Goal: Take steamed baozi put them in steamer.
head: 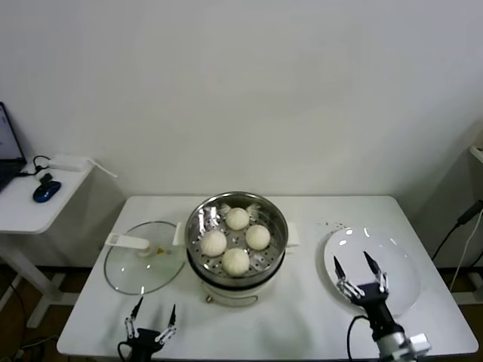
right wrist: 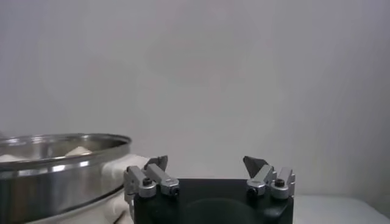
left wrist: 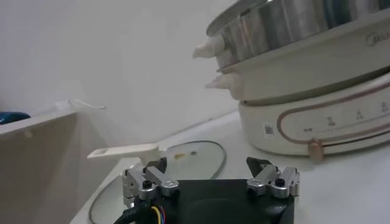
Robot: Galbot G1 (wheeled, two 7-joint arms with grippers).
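Observation:
Several cream-white baozi (head: 236,261) sit inside the steel steamer (head: 198,226) at the table's middle, on its perforated floor. The steamer's side shows in the left wrist view (left wrist: 304,36) and its rim in the right wrist view (right wrist: 61,152), where bun tops (right wrist: 79,150) peek over it. My left gripper (head: 156,308) is open and empty near the front edge, in front of the glass lid. My right gripper (head: 352,263) is open and empty over the white plate's (head: 404,283) near side.
The glass lid (head: 143,268) with a white handle (head: 127,241) lies left of the steamer; it also shows in the left wrist view (left wrist: 195,159). A side desk (head: 30,207) with a blue mouse (head: 46,191) stands at far left.

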